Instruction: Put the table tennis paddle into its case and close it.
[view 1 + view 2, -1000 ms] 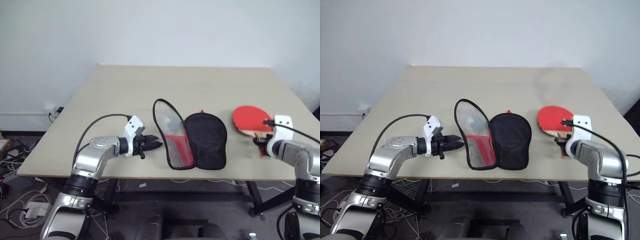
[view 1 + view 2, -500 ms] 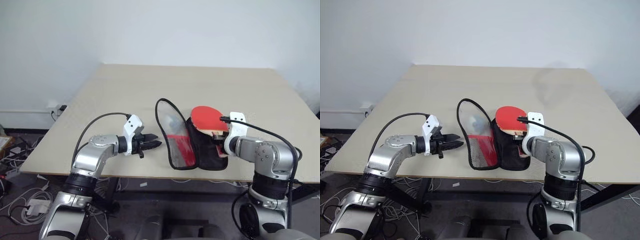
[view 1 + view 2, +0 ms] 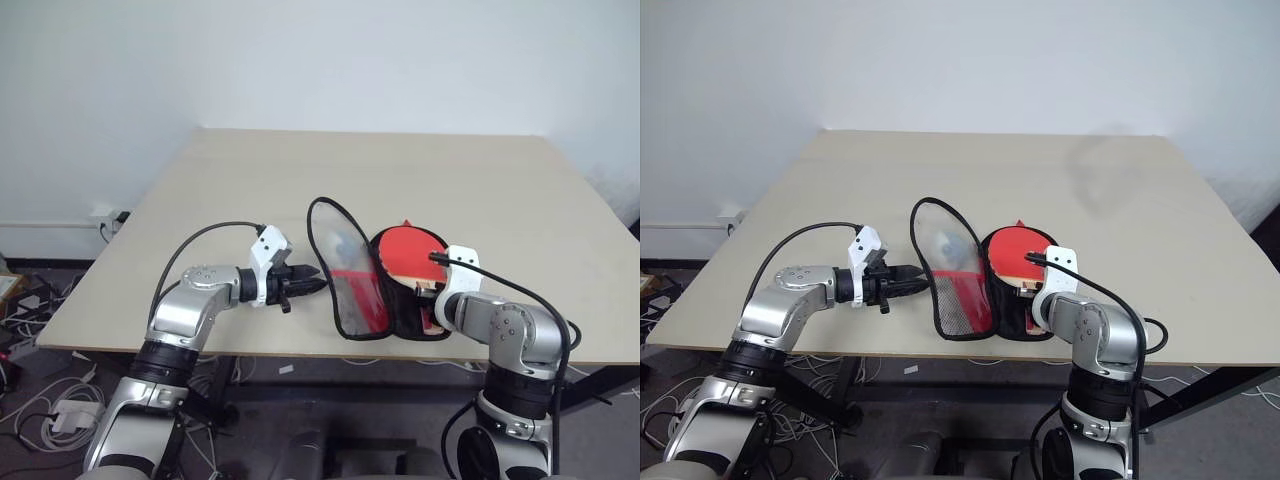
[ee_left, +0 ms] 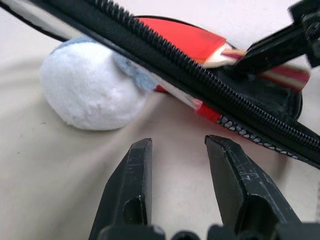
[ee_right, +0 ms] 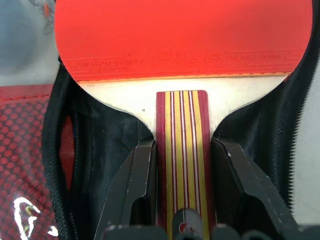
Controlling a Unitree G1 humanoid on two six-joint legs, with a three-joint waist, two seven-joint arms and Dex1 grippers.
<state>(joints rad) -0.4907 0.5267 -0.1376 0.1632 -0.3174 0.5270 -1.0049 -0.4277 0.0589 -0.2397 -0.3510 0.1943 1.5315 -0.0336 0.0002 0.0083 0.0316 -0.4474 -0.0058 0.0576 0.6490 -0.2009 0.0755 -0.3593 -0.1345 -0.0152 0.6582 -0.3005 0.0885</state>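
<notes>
The case lies open near the table's front edge, its clear-panelled flap (image 3: 340, 262) standing up on the left and its black-lined half (image 3: 396, 320) flat on the right. On that black half rests the table tennis paddle (image 3: 408, 250), red face up, handle toward me. My right gripper (image 5: 182, 142) is shut on the handle (image 5: 181, 150), one finger against each red side. Left of the case, my left gripper (image 4: 177, 142) hovers low over the table and points at the flap's zip edge (image 4: 200, 82). It is open by a narrow gap and holds nothing.
A white fluffy lump (image 4: 90, 90) sits against the case's flap on the far side of the zip. The beige table (image 3: 400, 170) stretches bare behind the case, and its front edge runs just below both grippers.
My right gripper carried the paddle from the table's right side leftward and down onto the case's black half. The left gripper stayed where it was.
</notes>
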